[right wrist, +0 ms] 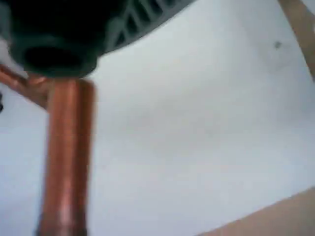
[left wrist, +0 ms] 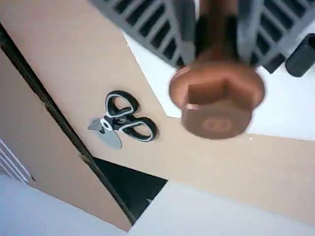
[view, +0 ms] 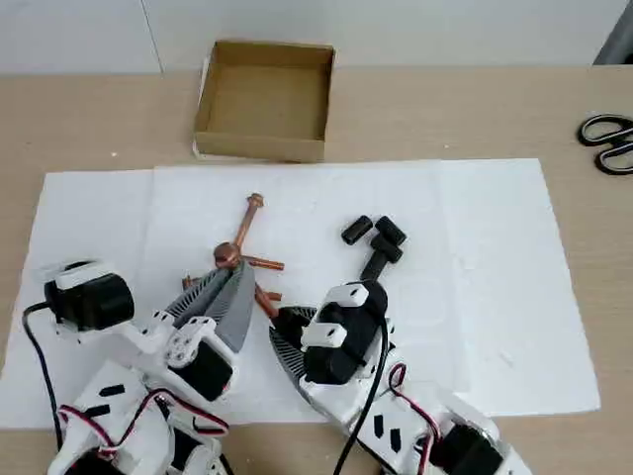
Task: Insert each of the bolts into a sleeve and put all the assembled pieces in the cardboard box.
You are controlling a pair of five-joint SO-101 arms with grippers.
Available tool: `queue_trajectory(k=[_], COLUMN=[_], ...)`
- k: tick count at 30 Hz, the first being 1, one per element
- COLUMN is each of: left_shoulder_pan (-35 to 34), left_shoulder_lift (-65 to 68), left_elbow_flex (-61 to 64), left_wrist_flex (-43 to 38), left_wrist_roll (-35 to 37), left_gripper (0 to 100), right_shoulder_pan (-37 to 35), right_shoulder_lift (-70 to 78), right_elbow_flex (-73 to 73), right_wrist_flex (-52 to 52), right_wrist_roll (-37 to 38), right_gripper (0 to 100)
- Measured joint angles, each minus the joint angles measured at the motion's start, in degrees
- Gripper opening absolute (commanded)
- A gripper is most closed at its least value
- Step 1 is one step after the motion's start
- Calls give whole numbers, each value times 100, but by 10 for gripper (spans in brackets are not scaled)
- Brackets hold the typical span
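Left gripper [view: 226, 273]: lower left of centre in the high view, jaws closed on a bolt [view: 227, 255] whose hexagonal head sticks out past the tips
Right gripper [view: 280, 336]: lower centre, just beside the left one, jaws apparently clamped on a black sleeve [right wrist: 54, 46]
Loose bolts [view: 249, 220]: fanned over the white sheet [view: 495, 297] at centre, close around both grippers
Loose sleeves [view: 374, 239]: four, right of centre on the sheet
Cardboard box [view: 259, 146]: upper centre, off the sheet, nothing in it yet
Step in hand: mating the held bolt with the held sleeve, as I judge it
Doing it well: the head is the free end, so the sleeve probably has to go on from the shank tip. Line up bore and shank before pushing, go slowly, and keep the tips off the loose bolts so none gets knocked
Left wrist view adds: the shank pinned between the ribbed jaws, and scissors [left wrist: 125, 120] on the bare table beyond the sheet
Right wrist view adds: the sleeve's open bore with a copper shank [right wrist: 66, 157] right below it. I cannot tell whether they touch
High view adds: how arms, box and spare parts lie relative to each other
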Motion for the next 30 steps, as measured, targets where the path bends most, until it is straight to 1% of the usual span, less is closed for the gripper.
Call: queue_trajectory(k=[11,19,27,30], left_shoulder_pan=[79,105,105,114], left_shoulder_lift=[0,26,44,44], left_elbow_flex=[167,273,273,273], left_wrist_flex=[-26,-53,-53,-35], left_wrist_roll=[0,0,-44,-123], left_gripper=[5,5,5,5], right_shoulder_pan=[0,-422,-422,-316], right_shoulder_lift=[9,0,0,0], right_elbow_flex=[18,9,9,9], right_wrist_flex=[-18,-18,-18,-18], right_wrist_roll=[0,0,0,0], right_gripper=[2,2,2,2])
